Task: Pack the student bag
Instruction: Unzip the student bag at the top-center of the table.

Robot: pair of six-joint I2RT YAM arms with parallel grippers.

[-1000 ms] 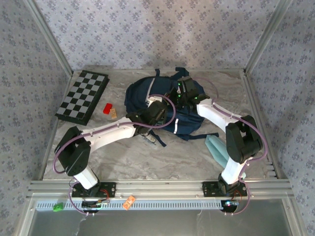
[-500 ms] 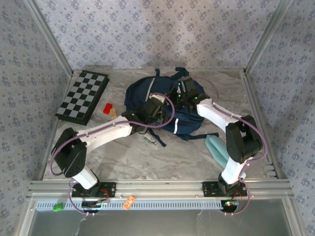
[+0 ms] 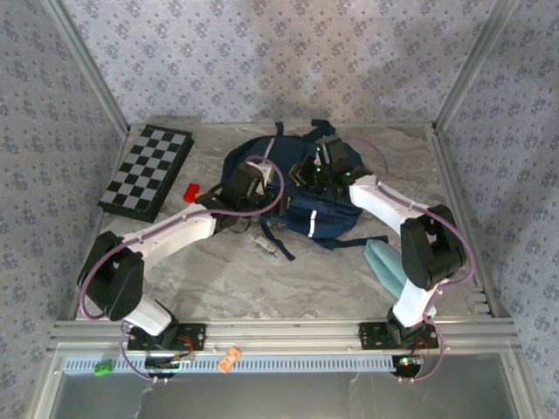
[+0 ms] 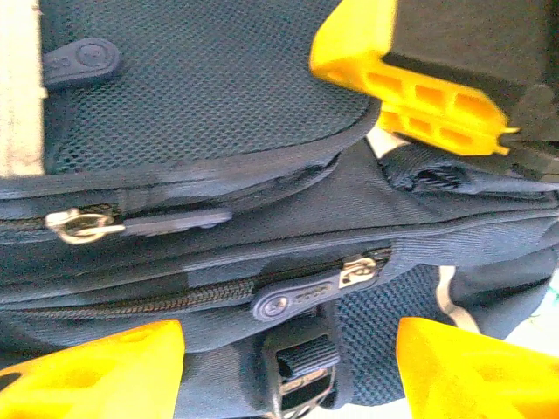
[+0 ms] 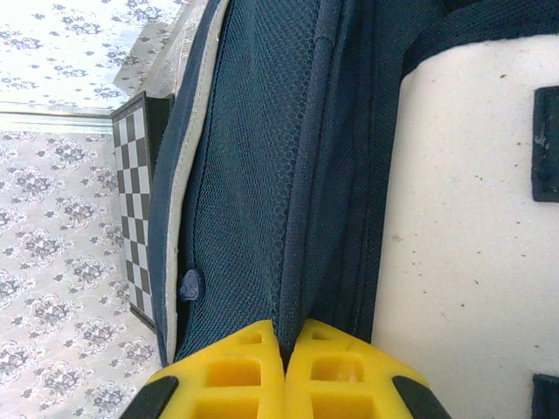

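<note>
**A:** Where is the student bag (image 3: pixel 297 209)?

**B:** It lies toward the back of the marbled table (image 3: pixel 227 279), about mid-width. It is navy with a white stripe, and dark straps trail off its near edge.

**A:** Does anything have hold of it?

**B:** The right gripper (image 5: pixel 284 339) does. Its yellow fingers (image 5: pixel 336 377) are pressed together on a raised navy seam, between a mesh panel (image 5: pixel 253 175) and a white patch (image 5: pixel 463 244).

**A:** And the left gripper (image 4: pixel 288 353)?

**B:** It hangs over the bag with its fingers partly open, gripping nothing. Its wrist camera shows two zip lines on the fabric between them. The upper has a metal slider (image 4: pixel 80 224), and the lower has a rubber pull tab (image 4: pixel 295 298) with a strap buckle (image 4: pixel 301 384) beneath it. The right gripper's yellow fingers sit close by, at the top right of that view.

**A:** What lies around the bag?

**B:** A chessboard (image 3: pixel 146 170) is at the back left, well apart from it. A small red block (image 3: pixel 189 191) lies between the board and the bag. A small pale object (image 3: pixel 266 246), which I cannot make out, lies just in front of the bag. A pale teal item (image 3: pixel 384 262) is partly under the right arm. An orange piece (image 3: pixel 229 358) and a green piece (image 3: pixel 103 367) rest on the front rail.
</note>
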